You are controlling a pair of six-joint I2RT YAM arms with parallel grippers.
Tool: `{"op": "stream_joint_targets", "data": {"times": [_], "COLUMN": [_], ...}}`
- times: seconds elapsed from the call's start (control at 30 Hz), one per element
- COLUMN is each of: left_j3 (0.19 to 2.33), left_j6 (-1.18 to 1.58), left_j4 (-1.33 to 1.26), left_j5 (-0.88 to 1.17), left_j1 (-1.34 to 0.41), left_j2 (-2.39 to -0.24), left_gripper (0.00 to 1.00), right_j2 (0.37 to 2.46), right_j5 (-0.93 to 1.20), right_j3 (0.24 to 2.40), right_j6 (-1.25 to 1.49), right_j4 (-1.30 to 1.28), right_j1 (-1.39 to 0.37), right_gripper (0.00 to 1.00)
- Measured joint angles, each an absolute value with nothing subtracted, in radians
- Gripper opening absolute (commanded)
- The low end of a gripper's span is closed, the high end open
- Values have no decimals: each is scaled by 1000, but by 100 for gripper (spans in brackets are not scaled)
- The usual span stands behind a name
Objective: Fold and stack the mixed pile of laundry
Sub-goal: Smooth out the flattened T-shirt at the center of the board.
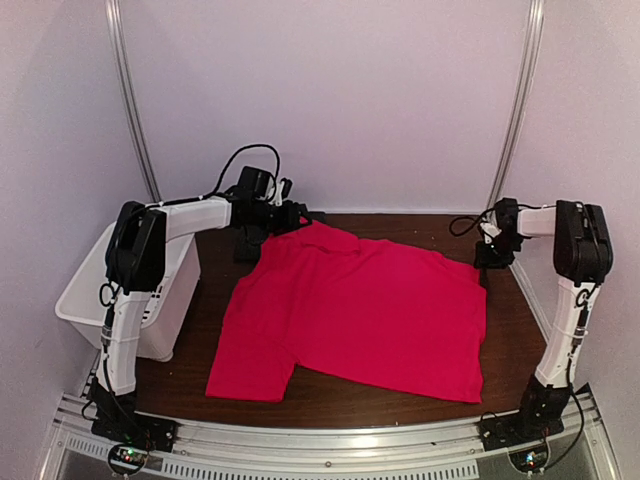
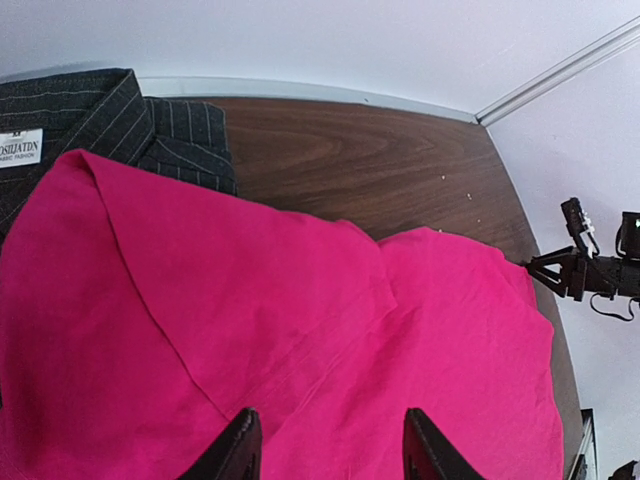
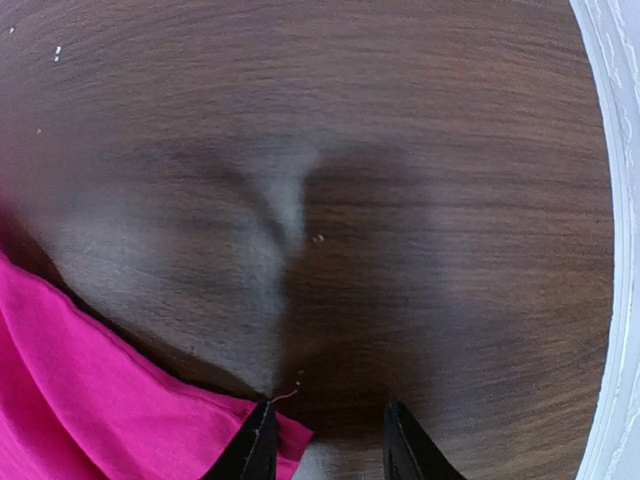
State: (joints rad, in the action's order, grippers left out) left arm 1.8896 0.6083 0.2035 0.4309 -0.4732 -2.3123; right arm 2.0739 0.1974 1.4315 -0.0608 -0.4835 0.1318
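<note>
Your red T-shirt (image 1: 360, 320) lies spread across the middle of the table (image 1: 515, 335). Its far left corner laps over the charcoal pinstriped shirt (image 2: 90, 125), which sits at the back left.

Your left end effector (image 2: 328, 435) hangs over that overlap with jaws apart, gripping nothing. Your right end effector (image 3: 330, 435) is down at the T-shirt's far right corner, jaws also apart with mostly bare wood between them. The hem tip seems to poke just past one finger into the gap, though the view is blurred there.

If you close the right side now, you'll likely pinch just the tip, and the corner will slip out as you lift. On the left, if you reach too deep you may catch the pinstriped shirt along with the red one and drag both. Uneven grips would also skew the fold.
</note>
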Motion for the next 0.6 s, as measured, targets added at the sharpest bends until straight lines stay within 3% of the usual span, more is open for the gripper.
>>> {"op": "stream_joint_targets", "data": {"times": [0.33, 0.6], "left_j3": [1892, 1892], "left_j6": [607, 607], "left_j4": [204, 205], "left_j5": [442, 450], "left_j1": [-472, -472], "left_j2": [-2319, -2319], "left_gripper": [49, 49], "right_j2": [2110, 1939], "right_j5": [212, 239], "right_j3": [1496, 1455], "right_j6": [-103, -119], "right_j4": [-506, -519], "right_j1": [113, 103], "right_gripper": [35, 37]}}
